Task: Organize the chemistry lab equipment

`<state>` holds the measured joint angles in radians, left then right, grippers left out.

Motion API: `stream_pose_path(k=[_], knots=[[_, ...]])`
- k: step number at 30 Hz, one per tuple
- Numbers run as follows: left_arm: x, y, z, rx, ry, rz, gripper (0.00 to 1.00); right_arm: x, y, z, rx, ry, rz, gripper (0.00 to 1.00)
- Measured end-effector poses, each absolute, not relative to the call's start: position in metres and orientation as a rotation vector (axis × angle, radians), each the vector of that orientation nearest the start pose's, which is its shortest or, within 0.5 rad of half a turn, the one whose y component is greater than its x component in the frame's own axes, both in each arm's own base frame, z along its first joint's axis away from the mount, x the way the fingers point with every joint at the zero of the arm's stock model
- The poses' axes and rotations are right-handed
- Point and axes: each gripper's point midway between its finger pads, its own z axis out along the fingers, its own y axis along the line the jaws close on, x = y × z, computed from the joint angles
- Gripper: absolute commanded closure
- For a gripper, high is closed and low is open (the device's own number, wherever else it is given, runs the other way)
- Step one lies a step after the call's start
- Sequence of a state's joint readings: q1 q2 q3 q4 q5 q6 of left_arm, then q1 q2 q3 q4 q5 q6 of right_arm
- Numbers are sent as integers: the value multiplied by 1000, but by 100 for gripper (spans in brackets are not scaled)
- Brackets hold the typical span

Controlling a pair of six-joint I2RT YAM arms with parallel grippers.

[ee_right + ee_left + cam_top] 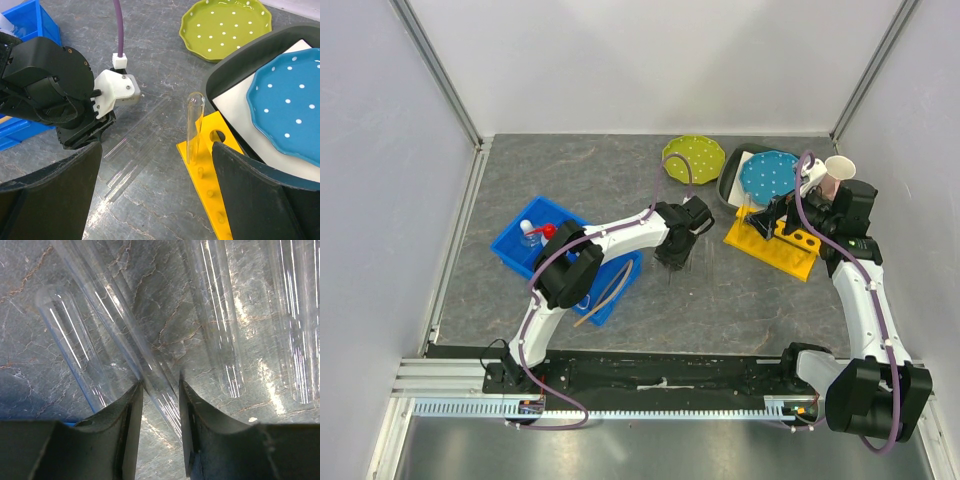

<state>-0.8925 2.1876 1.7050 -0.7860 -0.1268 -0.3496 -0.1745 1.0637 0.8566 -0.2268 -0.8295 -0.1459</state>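
Several thin clear glass tubes [220, 315] lie on the grey table mid-scene [701, 262], and they also show in the right wrist view [137, 137]. My left gripper [672, 258] is down on them. Its jaws stand narrow around one tube [155, 385] that crosses diagonally and touches both fingers. One glass tube [194, 122] stands upright in the yellow rack [220, 195]. My right gripper [156, 147] is wide open and empty just before the rack [775, 243]. The squeeze bottle with red cap [544, 235] and the tan tongs [606, 291] lie in the blue bin [512, 250]. The tongs lie partly over its rim.
A green dotted plate [693, 156] sits at the back. A blue dotted plate [768, 176] rests on a dark tray [731, 183], behind the rack. A pink cup [838, 172] is by my right wrist. White walls enclose the table.
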Motion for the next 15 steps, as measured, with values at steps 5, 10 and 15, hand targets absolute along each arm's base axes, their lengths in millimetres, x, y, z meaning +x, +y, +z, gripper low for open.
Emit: stream_pose_path(k=[5,10,15], knots=[[291,-351,17,730,2726,-113,72,323,70,232,-487,1842,609,2],[291,-353,17,733,2724,-116,74,323,68,231,-482,1844,608,2],[291,-354,17,735,2722,-113,78,323,68,231,-481,1845,608,2]])
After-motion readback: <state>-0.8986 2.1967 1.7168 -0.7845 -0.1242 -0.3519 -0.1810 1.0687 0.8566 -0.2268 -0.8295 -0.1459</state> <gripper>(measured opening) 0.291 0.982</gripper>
